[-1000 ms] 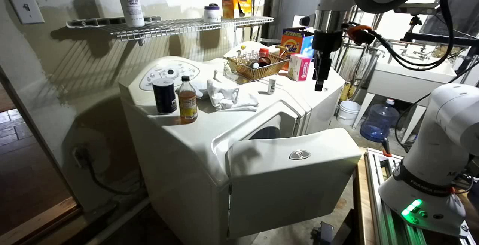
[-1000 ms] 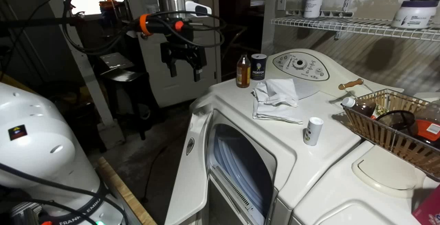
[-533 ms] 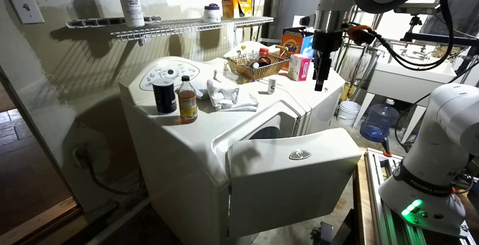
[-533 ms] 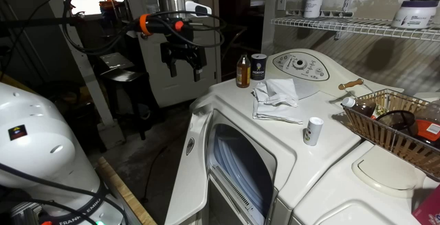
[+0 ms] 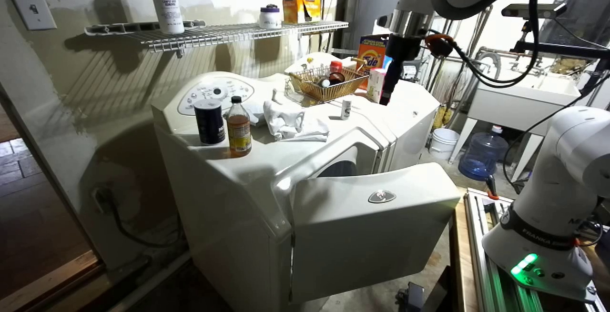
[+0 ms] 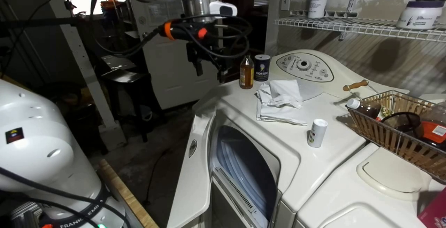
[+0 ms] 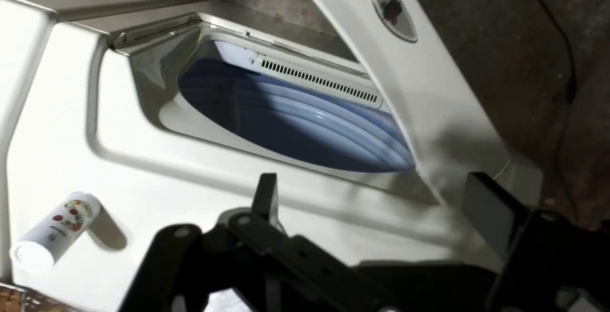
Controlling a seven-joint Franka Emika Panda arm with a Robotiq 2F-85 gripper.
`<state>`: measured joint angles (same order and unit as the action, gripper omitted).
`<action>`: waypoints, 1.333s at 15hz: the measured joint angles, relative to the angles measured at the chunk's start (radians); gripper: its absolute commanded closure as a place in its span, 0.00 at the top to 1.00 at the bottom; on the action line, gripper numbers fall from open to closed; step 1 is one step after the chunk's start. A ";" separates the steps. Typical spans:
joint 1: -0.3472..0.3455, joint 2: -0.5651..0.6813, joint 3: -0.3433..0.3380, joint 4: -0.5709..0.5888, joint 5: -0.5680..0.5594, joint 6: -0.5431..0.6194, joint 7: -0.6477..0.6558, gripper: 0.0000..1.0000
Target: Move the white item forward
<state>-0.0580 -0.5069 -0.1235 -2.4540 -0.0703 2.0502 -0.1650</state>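
Pincer (image 7: 374,197): released; my two fingers (image 7: 487,215) stand well apart with nothing between them, above the front-loading laundry machine (image 6: 338,139).
White item: either the white cloth (image 6: 280,103) or the white shaker (image 6: 317,133); I cannot tell which the sentence means, nor which way "forward" runs.
Cloth: rumpled and folded on the machine's top; in an exterior view, below my pincer and to its right, well apart from my fingers.
Shaker: a small printed cylinder, upright on the same top; in the wrist view, to the left of my pincer and lower than it.
Amber bottle (image 6: 246,74) and Morton canister (image 6: 262,68): just beside each other, near the cloth, to the right of my pincer in an exterior view; a low sideways approach may topple them.
Door (image 7: 429,74): ajar, lower than my pincer; in the wrist view one fingertip overlaps its hinge end, so I should cross it high.
Step in hand: by my judgement, the approach, early in the task.
Fingers on cloth: descend straight over a raised fold, gather it just short of the hard top, then draw it low and slowly, lest the layers unfold.
Fingers on shaker: straddle its body at mid-height, press evenly and carry it without tilt; it may tip if nudged.
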 measured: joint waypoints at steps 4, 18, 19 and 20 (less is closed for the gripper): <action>-0.060 0.130 -0.090 0.058 0.004 0.111 0.001 1.00; -0.149 0.467 -0.188 0.279 0.112 0.324 0.005 1.00; -0.149 0.467 -0.188 0.280 0.113 0.324 0.005 1.00; -0.149 0.467 -0.188 0.281 0.113 0.324 0.005 1.00</action>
<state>-0.2075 -0.0398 -0.3110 -2.1733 0.0427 2.3741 -0.1598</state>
